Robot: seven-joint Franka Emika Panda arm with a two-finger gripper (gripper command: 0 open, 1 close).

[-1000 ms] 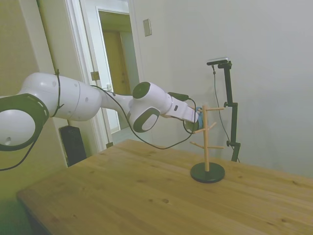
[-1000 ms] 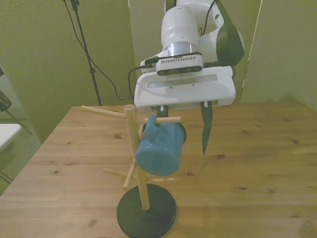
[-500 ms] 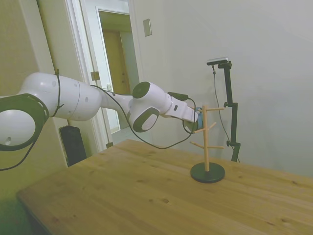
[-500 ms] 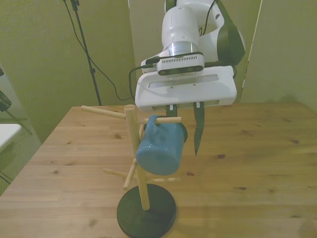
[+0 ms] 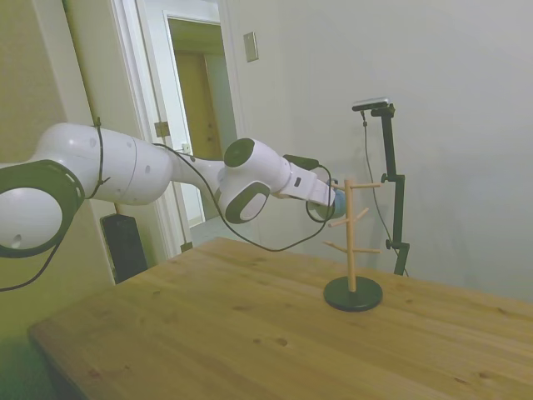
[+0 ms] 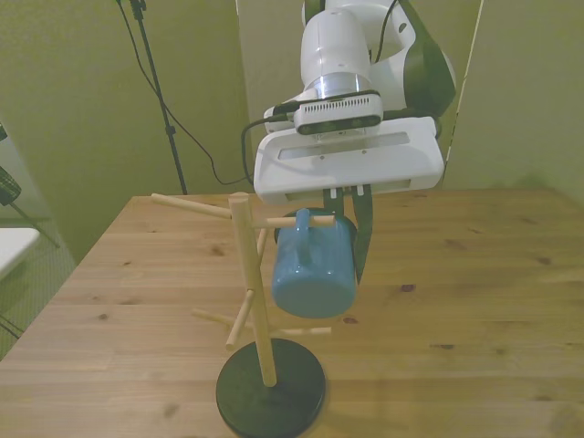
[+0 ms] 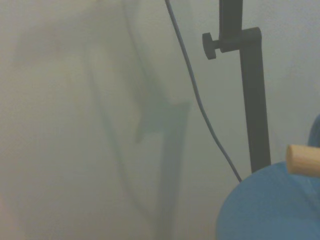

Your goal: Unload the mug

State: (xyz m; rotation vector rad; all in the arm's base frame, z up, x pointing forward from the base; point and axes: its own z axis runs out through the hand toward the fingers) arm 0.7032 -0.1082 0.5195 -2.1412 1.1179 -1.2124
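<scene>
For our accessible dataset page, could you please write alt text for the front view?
A light-blue mug hangs by its handle near the tip of a peg on a wooden peg stand, with the white robot arm's hand closed on it from behind. The stand's dark round base sits on a wooden table.

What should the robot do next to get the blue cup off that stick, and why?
Probably slide the mug sideways along the peg, toward the front view's right, away from the post. The gripper looks shut on the mug, but the handle is still hooked over the peg, with the peg's tip poking through.
</scene>
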